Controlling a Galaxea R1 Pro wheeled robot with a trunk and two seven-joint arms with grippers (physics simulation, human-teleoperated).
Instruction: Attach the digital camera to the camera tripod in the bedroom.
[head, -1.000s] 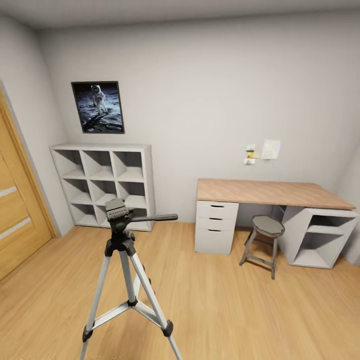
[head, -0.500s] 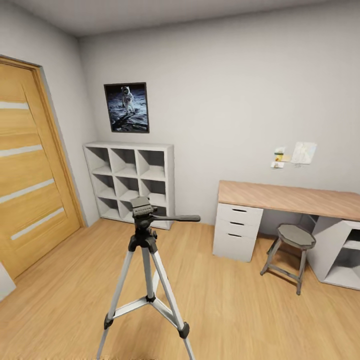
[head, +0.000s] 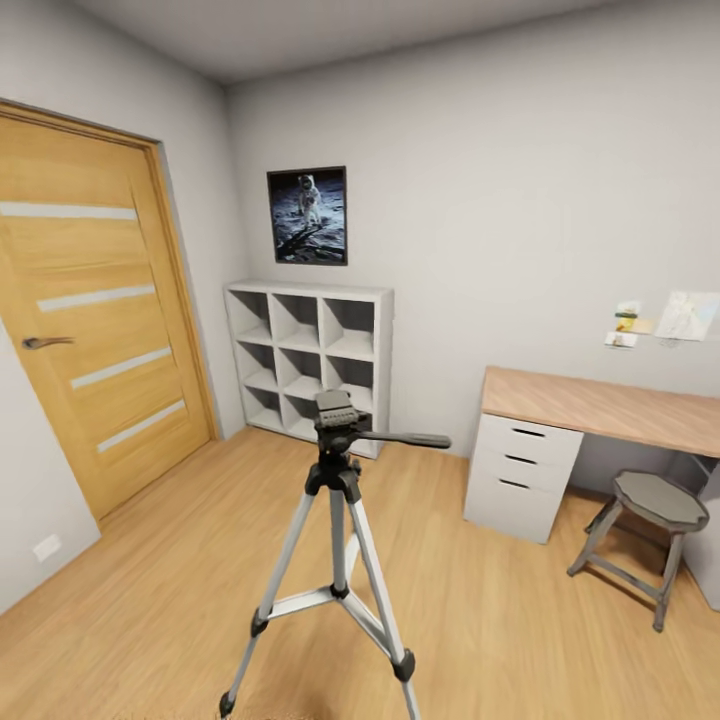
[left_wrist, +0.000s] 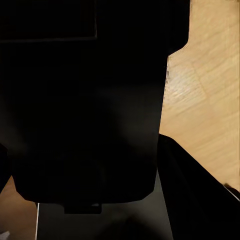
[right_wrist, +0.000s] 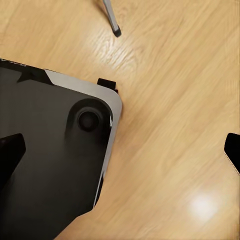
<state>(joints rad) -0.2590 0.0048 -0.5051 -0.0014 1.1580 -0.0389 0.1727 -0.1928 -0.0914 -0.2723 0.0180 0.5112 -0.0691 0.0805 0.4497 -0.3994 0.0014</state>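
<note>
One camera tripod (head: 337, 520) stands on the wood floor (head: 520, 630); one foot (right_wrist: 116, 32) lies beyond the wide-open right claw (right_wrist: 122, 150). Left claw's state: cannot tell.

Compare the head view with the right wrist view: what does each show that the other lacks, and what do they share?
Head view: the tripod's head and handle, door, shelf, desk, stool. Right wrist view: the robot's dark base and the open right gripper. Both: wood floor and a tripod leg.
</note>
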